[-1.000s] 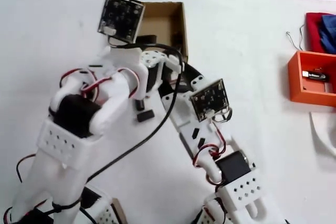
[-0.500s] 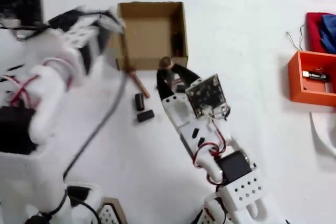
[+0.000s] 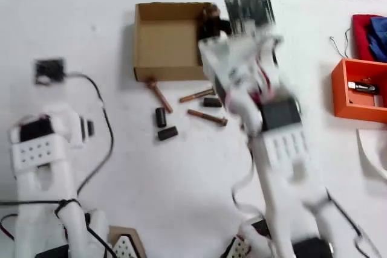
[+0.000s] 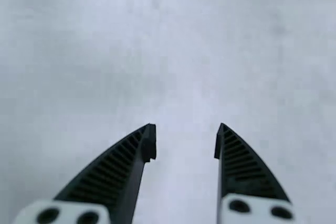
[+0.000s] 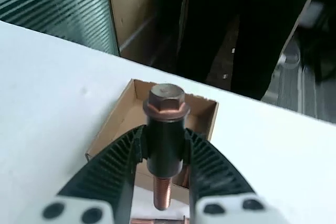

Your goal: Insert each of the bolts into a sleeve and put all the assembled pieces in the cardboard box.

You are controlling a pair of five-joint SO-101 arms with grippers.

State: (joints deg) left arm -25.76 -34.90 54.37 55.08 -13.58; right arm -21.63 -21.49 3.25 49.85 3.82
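Note:
My right gripper [image 5: 165, 139] is shut on a black sleeve [image 5: 165, 148] with a copper bolt [image 5: 166, 100] through it, held upright above the table in front of the cardboard box [image 5: 202, 113]. In the high view this gripper [image 3: 211, 25] hovers blurred at the right wall of the box [image 3: 163, 40]. Three loose bolts [image 3: 158, 95] [image 3: 196, 95] [image 3: 207, 117] and three black sleeves [image 3: 160, 117] [image 3: 167, 133] [image 3: 211, 102] lie on the table in front of the box. My left gripper [image 4: 184, 142] is open over bare white table. The left arm [image 3: 39, 149] stands at the near left.
An orange tray [image 3: 357, 104] holding a small black item sits at the right edge, with a red cloth [image 3: 363, 31] behind it. A black cable [image 3: 100, 149] loops across the table beside the left arm. The table's far edge runs just behind the box.
The left arm has swung away from the box to the near left. The right arm has risen with the sleeved bolt and moved up to the box's right side.

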